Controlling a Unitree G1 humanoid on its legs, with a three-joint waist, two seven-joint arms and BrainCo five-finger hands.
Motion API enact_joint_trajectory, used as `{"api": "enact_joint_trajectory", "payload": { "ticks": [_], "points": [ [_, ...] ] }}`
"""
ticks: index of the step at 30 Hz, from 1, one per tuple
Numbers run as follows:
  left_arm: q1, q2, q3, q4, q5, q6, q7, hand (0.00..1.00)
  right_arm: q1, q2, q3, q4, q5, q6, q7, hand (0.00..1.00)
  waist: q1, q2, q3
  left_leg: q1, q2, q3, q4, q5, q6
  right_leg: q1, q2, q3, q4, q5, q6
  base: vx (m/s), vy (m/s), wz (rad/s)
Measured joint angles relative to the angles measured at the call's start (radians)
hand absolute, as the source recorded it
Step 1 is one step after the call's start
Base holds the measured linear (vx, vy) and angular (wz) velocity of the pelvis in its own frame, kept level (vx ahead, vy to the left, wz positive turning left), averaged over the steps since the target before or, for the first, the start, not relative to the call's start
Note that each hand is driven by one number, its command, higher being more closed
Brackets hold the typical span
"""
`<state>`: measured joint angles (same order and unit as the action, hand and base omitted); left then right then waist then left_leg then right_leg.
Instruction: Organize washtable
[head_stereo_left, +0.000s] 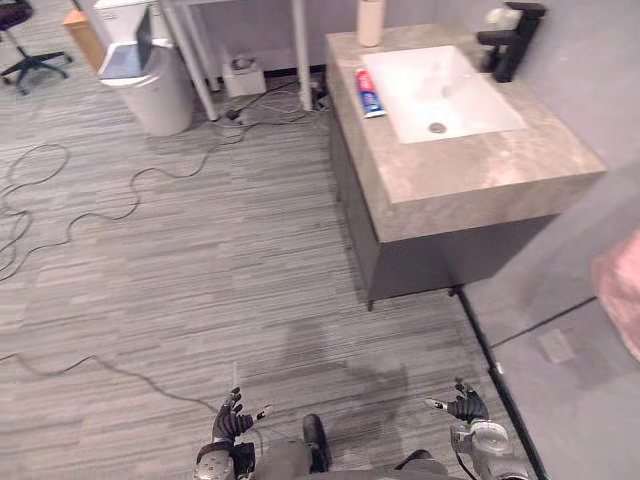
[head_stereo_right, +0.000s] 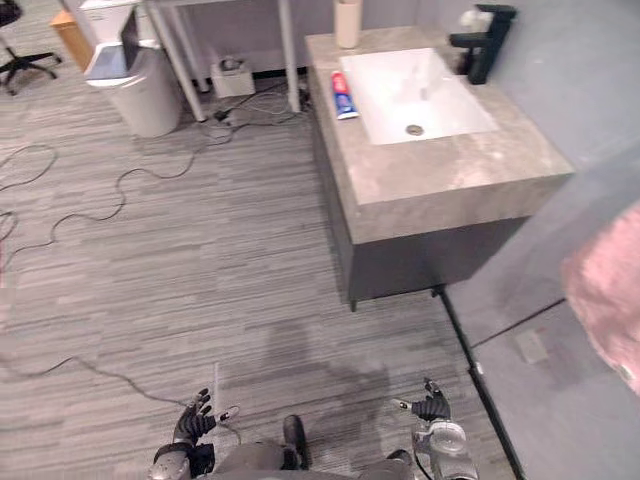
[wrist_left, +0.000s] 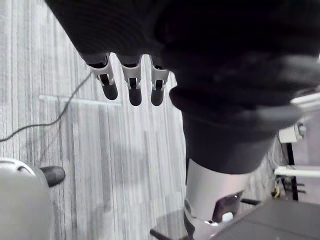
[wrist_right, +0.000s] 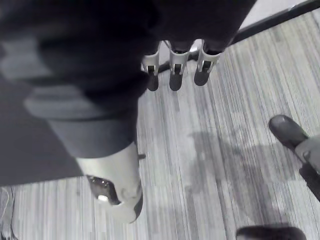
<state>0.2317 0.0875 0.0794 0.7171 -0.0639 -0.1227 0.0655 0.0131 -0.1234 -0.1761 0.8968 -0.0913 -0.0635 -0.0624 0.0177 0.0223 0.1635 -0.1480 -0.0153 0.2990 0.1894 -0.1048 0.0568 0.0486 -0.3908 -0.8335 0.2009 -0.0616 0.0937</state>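
**Facing the washtable with both hands open and empty**

At far left, an office chair (head_stereo_left: 25, 48) stood on the striped grey floor (head_stereo_left: 200, 260). A pale lidded bin (head_stereo_left: 152, 80) came next to its right. Low in the foreground, the left hand (head_stereo_left: 232, 420) hung over the floor with its fingers (wrist_left: 134, 85) straight and spread, holding nothing. Beyond it, a small box (head_stereo_left: 243, 76) sat between white table legs (head_stereo_left: 300, 55).

The washtable (head_stereo_left: 480, 175), a stone-coloured counter on a dark cabinet, occupied the upper right, well apart from both hands. On it, a red, white and blue toothpaste tube (head_stereo_left: 370, 92) lay flat just beside the left rim of the white basin (head_stereo_left: 420, 80). A beige cup (head_stereo_left: 371, 20) stood upright behind the tube at the far corner. The right hand (head_stereo_left: 465, 405) hung low over the floor, its fingers (wrist_right: 174, 75) likewise straight and empty. A black faucet (head_stereo_left: 512, 40) rose at the basin's far right corner. Pink fabric (head_stereo_right: 610, 290) showed at the right edge.
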Motion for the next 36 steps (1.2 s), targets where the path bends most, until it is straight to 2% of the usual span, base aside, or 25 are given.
{"api": "enact_joint_trajectory", "payload": {
  "ticks": [1, 2, 3, 4, 5, 8, 9, 11, 13, 14, 15, 17, 19, 20, 21, 23, 25, 26, 27, 28, 29, 31, 33, 35, 36],
  "points": [
    [0.008, 0.003, -0.001, -0.003, 0.001, 0.001, -0.001, 0.00, 0.008, 0.000, 0.014, -0.010, 0.001, 0.001, 0.000, 0.00, -0.002, -0.002, 0.002, -0.005, -0.012, -0.025, 0.015, -0.006, 0.010, -0.063, 0.009, 0.166, 0.074, -0.085, -0.051, 0.04, 0.154, 0.57],
    [0.000, 0.016, -0.014, -0.005, 0.010, 0.003, -0.001, 0.00, 0.020, 0.001, 0.028, -0.021, 0.005, 0.001, 0.000, 0.00, -0.009, -0.009, 0.008, -0.001, -0.033, -0.067, 0.027, -0.012, 0.025, -0.126, 0.062, 0.380, 0.127, -0.171, -0.061, 0.09, 0.119, 0.76],
    [-0.011, 0.025, -0.029, -0.004, 0.013, 0.005, -0.001, 0.00, 0.029, 0.002, 0.030, -0.018, 0.006, 0.003, 0.001, 0.00, -0.014, -0.017, 0.012, 0.004, -0.047, -0.088, 0.025, -0.010, 0.033, -0.143, 0.085, 0.468, 0.152, -0.195, -0.064, 0.16, 0.055, 1.10],
    [-0.026, 0.041, -0.045, -0.007, 0.019, 0.004, -0.002, 0.00, 0.043, 0.007, 0.033, -0.016, 0.012, 0.008, 0.001, 0.00, -0.016, -0.037, 0.021, 0.024, -0.071, -0.114, 0.013, -0.002, 0.044, -0.163, 0.113, 0.555, 0.203, -0.209, -0.049, 0.18, 0.028, 0.96],
    [-0.027, 0.044, -0.045, -0.016, 0.020, 0.004, -0.001, 0.00, 0.050, 0.014, 0.039, -0.017, 0.018, 0.008, 0.001, 0.00, -0.012, -0.054, 0.025, 0.045, -0.091, -0.147, -0.001, -0.002, 0.049, -0.185, 0.135, 0.568, 0.237, -0.213, -0.043, 0.17, 0.019, 0.83],
    [-0.035, 0.036, -0.049, -0.019, 0.019, 0.005, -0.001, 0.00, 0.055, 0.024, 0.063, -0.017, 0.023, 0.006, 0.000, 0.00, -0.014, -0.048, 0.032, 0.078, -0.090, -0.225, -0.015, -0.012, 0.058, -0.255, 0.222, 0.579, 0.282, -0.213, -0.043, 0.15, -0.026, 0.71],
    [-0.035, 0.033, -0.051, -0.019, 0.019, 0.005, -0.001, 0.00, 0.056, 0.024, 0.068, -0.017, 0.023, 0.006, 0.000, 0.00, -0.016, -0.045, 0.034, 0.085, -0.089, -0.242, -0.017, -0.015, 0.055, -0.267, 0.236, 0.589, 0.285, -0.212, -0.044, 0.15, -0.055, 0.80],
    [-0.036, 0.026, -0.056, -0.019, 0.018, 0.005, -0.002, 0.00, 0.076, 0.033, 0.067, -0.020, 0.026, 0.003, 0.000, 0.00, -0.024, -0.046, 0.037, 0.106, -0.092, -0.290, -0.010, -0.037, 0.034, -0.282, 0.271, 0.638, 0.271, -0.208, -0.050, 0.23, -0.130, 0.85],
    [-0.030, 0.023, -0.056, -0.019, 0.018, 0.005, -0.003, 0.00, 0.101, 0.043, 0.064, -0.040, 0.033, 0.000, 0.001, 0.00, -0.024, -0.068, 0.028, 0.106, -0.099, -0.319, 0.034, -0.087, 0.010, -0.266, 0.265, 0.636, 0.234, -0.169, -0.074, 0.28, -0.175, 0.79],
    [-0.032, 0.017, -0.055, -0.019, 0.019, 0.005, -0.004, 0.00, 0.115, 0.051, 0.050, -0.055, 0.033, 0.000, 0.000, 0.00, -0.020, -0.065, 0.028, 0.094, -0.076, -0.310, 0.083, -0.128, -0.017, -0.242, 0.270, 0.608, 0.219, -0.138, -0.077, 0.32, -0.191, 0.58],
    [-0.030, 0.009, -0.055, -0.022, 0.018, 0.006, -0.011, 0.00, 0.119, 0.060, 0.046, -0.066, 0.035, 0.000, -0.002, 0.00, -0.009, -0.056, 0.023, 0.076, -0.028, -0.260, 0.128, -0.160, -0.047, -0.230, 0.288, 0.589, 0.207, -0.141, -0.088, 0.32, -0.193, 0.40],
    [-0.025, 0.000, -0.042, -0.027, 0.018, 0.008, -0.022, 0.00, 0.113, 0.069, 0.048, -0.078, 0.042, 0.001, 0.000, 0.00, -0.002, -0.049, 0.026, 0.060, 0.033, -0.181, 0.210, -0.180, -0.075, -0.209, 0.321, 0.584, 0.198, -0.147, -0.108, 0.33, -0.169, 0.05],
    [-0.015, -0.016, -0.026, -0.053, 0.018, 0.012, -0.022, 0.00, 0.127, 0.093, 0.049, -0.119, 0.042, 0.000, 0.000, 0.00, -0.001, -0.047, 0.029, 0.038, 0.083, -0.132, 0.357, -0.190, -0.092, -0.146, 0.350, 0.579, 0.171, -0.158, -0.123, 0.35, -0.121, -0.09],
    [-0.013, -0.028, -0.024, -0.071, 0.018, 0.012, -0.022, 0.00, 0.139, 0.097, 0.049, -0.147, 0.043, -0.004, 0.000, 0.00, -0.002, -0.036, 0.036, 0.020, 0.120, -0.105, 0.491, -0.178, -0.112, -0.095, 0.363, 0.579, 0.156, -0.164, -0.128, 0.34, -0.033, -0.14],
    [-0.012, -0.039, -0.020, -0.090, 0.018, 0.015, -0.022, 0.00, 0.148, 0.096, 0.049, -0.167, 0.044, -0.005, -0.001, 0.00, -0.001, -0.038, 0.041, -0.024, 0.152, -0.077, 0.625, -0.156, -0.137, -0.046, 0.361, 0.586, 0.138, -0.180, -0.137, 0.38, -0.003, -0.16],
    [-0.022, -0.046, -0.019, -0.112, 0.018, 0.017, -0.022, 0.00, 0.145, 0.097, 0.047, -0.173, 0.048, -0.005, -0.001, 0.00, -0.002, -0.039, 0.044, -0.067, 0.197, -0.047, 0.686, -0.193, -0.108, -0.007, 0.360, 0.599, 0.118, -0.185, -0.137, 0.29, 0.038, -0.16],
    [-0.042, -0.044, -0.012, -0.117, 0.018, 0.016, -0.022, 0.00, 0.129, 0.095, 0.025, -0.165, 0.064, -0.005, -0.002, 0.00, 0.000, -0.044, 0.049, -0.141, 0.213, -0.048, 0.642, -0.217, -0.110, 0.021, 0.330, 0.621, 0.086, -0.188, -0.131, 0.25, 0.118, -0.25],
    [-0.046, -0.044, 0.000, -0.116, 0.018, 0.016, -0.022, 0.00, 0.118, 0.094, 0.018, -0.161, 0.068, -0.004, -0.004, 0.00, 0.000, -0.055, 0.056, -0.182, 0.206, -0.050, 0.576, -0.216, -0.113, 0.037, 0.298, 0.633, 0.076, -0.200, -0.113, 0.35, 0.296, -0.26],
    [-0.048, -0.043, 0.006, -0.096, 0.018, 0.017, -0.021, 0.00, 0.110, 0.079, 0.012, -0.118, 0.072, -0.004, -0.004, 0.00, 0.005, -0.051, 0.060, -0.212, 0.180, -0.089, 0.328, -0.144, -0.144, 0.068, 0.258, 0.649, 0.059, -0.232, -0.057, 0.36, 0.383, -0.27],
    [-0.035, -0.046, 0.010, -0.086, 0.018, 0.016, -0.020, 0.00, 0.110, 0.063, 0.012, -0.096, 0.072, -0.003, -0.004, 0.00, 0.014, -0.026, 0.058, -0.184, 0.171, -0.112, 0.228, 0.036, -0.100, 0.084, 0.254, 0.672, 0.056, -0.262, -0.005, 0.51, 0.503, -0.31],
    [-0.046, -0.037, 0.019, -0.064, 0.017, 0.020, -0.015, 0.00, 0.103, 0.076, 0.032, -0.070, 0.072, 0.004, -0.003, 0.00, 0.022, -0.059, 0.059, -0.173, 0.141, -0.083, 0.228, 0.011, -0.088, 0.089, 0.230, 0.708, 0.029, -0.257, -0.009, 0.35, 0.352, -0.27],
    [-0.057, -0.022, 0.043, -0.065, 0.017, 0.018, -0.013, 0.00, 0.091, 0.089, 0.036, -0.071, 0.072, 0.002, -0.001, 0.00, 0.043, -0.074, 0.061, -0.192, 0.133, -0.071, 0.277, -0.043, -0.075, 0.089, 0.225, 0.728, 0.001, -0.214, -0.011, 0.29, 0.241, -0.25],
    [-0.049, -0.015, 0.048, -0.067, 0.018, 0.019, -0.013, 0.00, 0.091, 0.090, 0.033, -0.097, 0.071, 0.000, -0.001, 0.00, 0.054, -0.085, 0.055, -0.178, 0.129, -0.027, 0.327, -0.092, -0.030, 0.088, 0.195, 0.774, 0.027, -0.201, 0.012, 0.29, 0.234, -0.41],
    [-0.029, -0.016, 0.029, -0.102, 0.020, 0.024, -0.015, 0.00, 0.093, 0.094, 0.024, -0.119, 0.070, -0.006, 0.001, 0.00, 0.052, -0.087, 0.056, -0.130, 0.116, 0.009, 0.327, -0.146, -0.022, 0.042, 0.168, 0.825, 0.155, -0.193, 0.027, 0.27, 0.222, -0.58],
    [-0.015, -0.009, 0.004, -0.114, 0.028, 0.024, -0.018, 0.00, 0.098, 0.101, 0.025, -0.128, 0.070, -0.005, 0.002, 0.00, 0.051, -0.093, 0.053, -0.082, 0.101, 0.043, 0.302, -0.169, -0.021, -0.043, 0.145, 0.859, 0.344, -0.176, 0.054, 0.25, 0.189, -0.59]
  ]
}}
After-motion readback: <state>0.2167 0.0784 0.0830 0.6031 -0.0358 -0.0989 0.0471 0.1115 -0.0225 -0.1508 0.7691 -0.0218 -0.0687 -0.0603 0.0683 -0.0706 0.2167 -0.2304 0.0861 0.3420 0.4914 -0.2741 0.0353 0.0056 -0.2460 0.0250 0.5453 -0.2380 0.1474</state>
